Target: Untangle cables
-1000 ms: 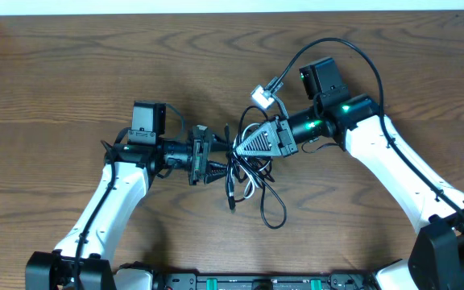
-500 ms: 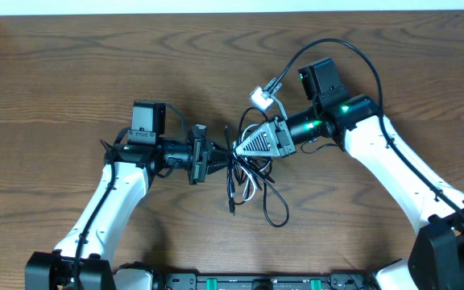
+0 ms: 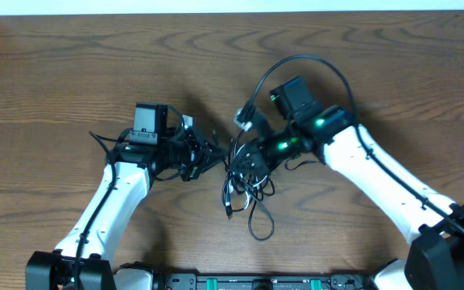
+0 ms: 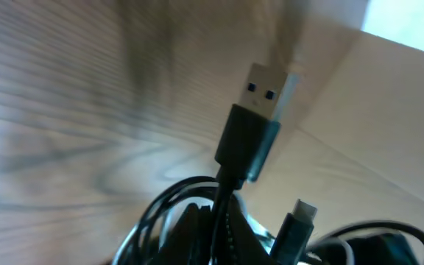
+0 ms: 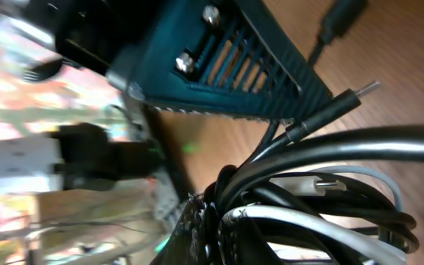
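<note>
The cables form a tangled bundle of black cords and one white cord at the table's middle, with a loop trailing toward the front. My left gripper meets the bundle from the left and is shut on a black cable. In the left wrist view that cable rises between the jaws to a USB plug, with a smaller plug beside it. My right gripper comes in from the right, shut on the cables; its body sits just above them.
Brown wooden table all around. A thick black arm wire arcs over the right wrist. The two grippers are almost touching over the bundle. The table's back edge runs along the top.
The left gripper has shut on a black cable. The right arm has swung left and turned, pulling the bundle a little left and bringing the loop nearer the front.
</note>
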Motion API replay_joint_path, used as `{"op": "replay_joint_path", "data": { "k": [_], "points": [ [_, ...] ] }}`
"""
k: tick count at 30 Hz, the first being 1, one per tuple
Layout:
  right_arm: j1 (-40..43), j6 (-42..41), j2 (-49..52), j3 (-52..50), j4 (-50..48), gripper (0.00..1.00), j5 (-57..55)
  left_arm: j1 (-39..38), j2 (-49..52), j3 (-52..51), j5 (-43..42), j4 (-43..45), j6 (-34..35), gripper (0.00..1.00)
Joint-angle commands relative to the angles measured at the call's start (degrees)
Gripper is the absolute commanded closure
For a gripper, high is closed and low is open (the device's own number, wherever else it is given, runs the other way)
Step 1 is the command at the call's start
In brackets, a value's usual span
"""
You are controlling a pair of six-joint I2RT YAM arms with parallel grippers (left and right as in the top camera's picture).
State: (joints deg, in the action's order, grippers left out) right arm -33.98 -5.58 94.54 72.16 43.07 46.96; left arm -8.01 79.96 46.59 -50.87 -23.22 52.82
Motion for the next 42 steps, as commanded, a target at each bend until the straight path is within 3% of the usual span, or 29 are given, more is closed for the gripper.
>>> {"op": "replay_joint_path", "data": {
  "k": [1, 7, 8, 10, 12, 20, 24, 29, 33, 36, 42],
  "points": [
    [-3.3, -3.4, 0.0, -0.4, 0.8, 0.99, -11.6, 0.2, 0.0, 0.0, 5.4, -0.7, -5.2, 0.92],
    [-6.7, -10.0, 1.5, -1.1, -3.9, 0.97, -14.5, 0.2, 4.2, 0.0, 1.6, -0.6, -5.4, 0.92],
    [-6.9, -10.8, 2.0, -1.1, -4.5, 0.92, -14.5, 0.2, 5.0, 0.0, 0.4, -0.6, -5.4, 0.93],
    [-6.9, -11.6, 3.1, -1.1, -5.3, 0.67, -14.5, 0.2, 7.0, 0.0, -2.5, -0.6, -5.5, 0.92],
    [-6.8, -11.6, 4.1, -1.1, -5.9, 0.54, -14.5, 0.3, 8.4, 0.0, -4.5, -0.6, -5.7, 0.92],
    [-2.4, -8.1, 4.7, -1.1, -7.0, 0.29, -4.1, 0.3, 8.3, 0.0, -9.2, -0.7, -7.1, 0.93],
    [1.0, -6.9, 4.7, -1.1, -2.6, 0.28, -4.7, 0.3, 8.3, 0.0, -10.8, -0.7, -7.1, 0.93],
    [6.3, -2.8, 4.7, -1.1, 0.5, 0.27, 4.5, 0.3, 8.3, 0.0, -10.0, -0.7, -7.1, 0.93],
    [9.7, -3.0, 4.7, -1.1, 3.1, 0.27, 5.0, 0.3, 8.3, 0.0, -7.1, -0.7, -7.1, 0.93],
    [10.5, -6.1, 4.7, -1.2, 5.2, 0.25, 0.7, 0.3, 8.4, 0.0, -3.2, -1.2, -7.1, 0.92],
    [9.1, -14.2, 4.7, -2.3, 10.0, 0.25, -12.9, 0.3, 8.4, 0.0, -3.7, -1.6, -3.8, 0.93]
  ]
}}
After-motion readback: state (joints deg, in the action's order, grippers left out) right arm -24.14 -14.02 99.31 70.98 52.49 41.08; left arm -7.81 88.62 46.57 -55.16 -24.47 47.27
